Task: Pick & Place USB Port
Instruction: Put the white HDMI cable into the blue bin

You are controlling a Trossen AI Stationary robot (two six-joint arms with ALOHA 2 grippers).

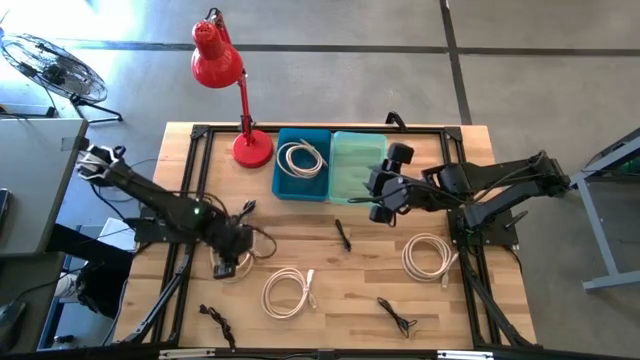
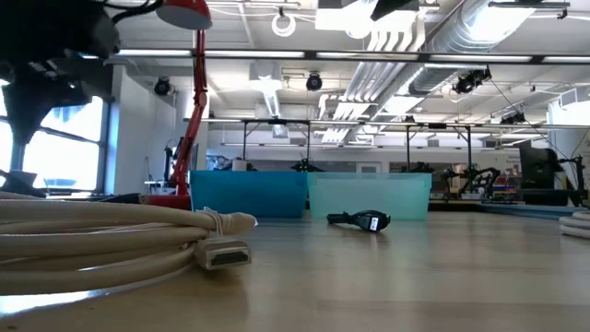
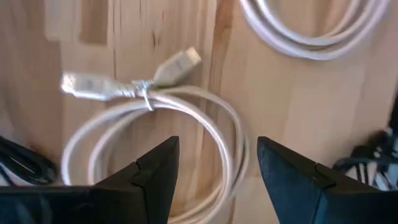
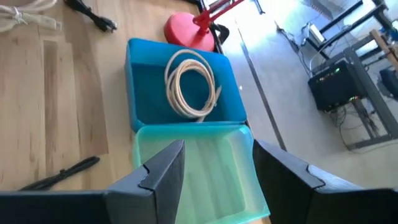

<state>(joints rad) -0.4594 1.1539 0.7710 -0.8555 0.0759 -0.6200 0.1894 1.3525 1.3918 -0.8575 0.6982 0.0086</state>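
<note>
In the left wrist view my left gripper [image 3: 217, 149] is open, its fingers hovering just above a coiled white USB cable [image 3: 231, 127] that lies flat on the wood. The cable is tied near its two connectors [image 3: 84, 85]. In the high view my left gripper [image 1: 228, 260] sits at the table's left-centre. My right gripper [image 1: 380, 195] is open and empty, hovering over the near part of the green bin [image 4: 205, 171]. A second white coil [image 1: 290, 292] lies near the front edge, a third [image 1: 430, 255] on the right, and another [image 4: 191, 84] rests inside the blue bin [image 4: 142, 102].
A red desk lamp [image 1: 225, 80] stands on its base at the far left beside the blue bin [image 1: 283, 185]. Short black cables lie at the centre [image 1: 343, 235], front right [image 1: 398, 317] and front left [image 1: 215, 320]. Bare wood shows between the coils.
</note>
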